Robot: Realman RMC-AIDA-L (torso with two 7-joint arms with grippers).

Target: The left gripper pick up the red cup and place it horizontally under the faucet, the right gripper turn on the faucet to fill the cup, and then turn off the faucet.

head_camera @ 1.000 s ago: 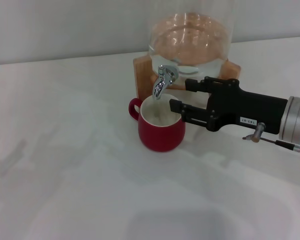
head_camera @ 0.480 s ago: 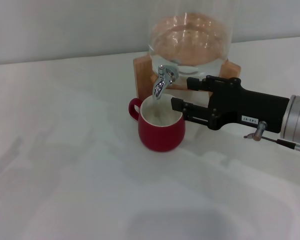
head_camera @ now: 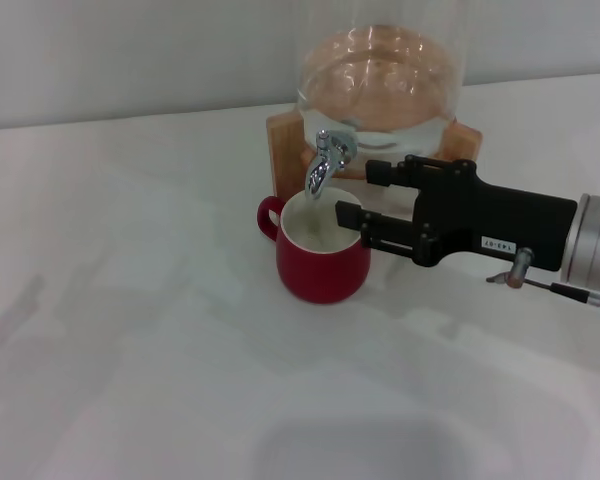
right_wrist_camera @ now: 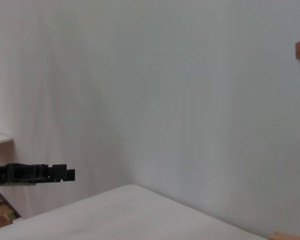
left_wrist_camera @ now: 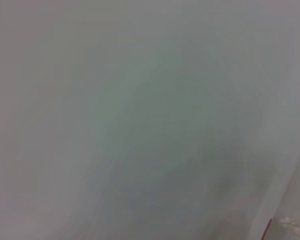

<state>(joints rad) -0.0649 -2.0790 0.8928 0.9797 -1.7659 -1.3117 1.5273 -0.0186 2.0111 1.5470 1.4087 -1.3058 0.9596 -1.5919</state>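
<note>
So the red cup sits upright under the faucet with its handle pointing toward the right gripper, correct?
Not quite. In the head view the red cup does stand upright beneath the faucet, but its handle points toward the robot's left, away from the right gripper, which reaches in from the opposite side with its fingers apart beside the cup's rim.

The clear glass jar [head_camera: 380,70] on its wooden stand [head_camera: 285,150] is cut off by the head view's top edge. The long black right pincer [head_camera: 352,193] hides the stand's right part, and its silver-white arm [head_camera: 595,245] runs off the right edge. The left wrist view shows only a blur.
</note>
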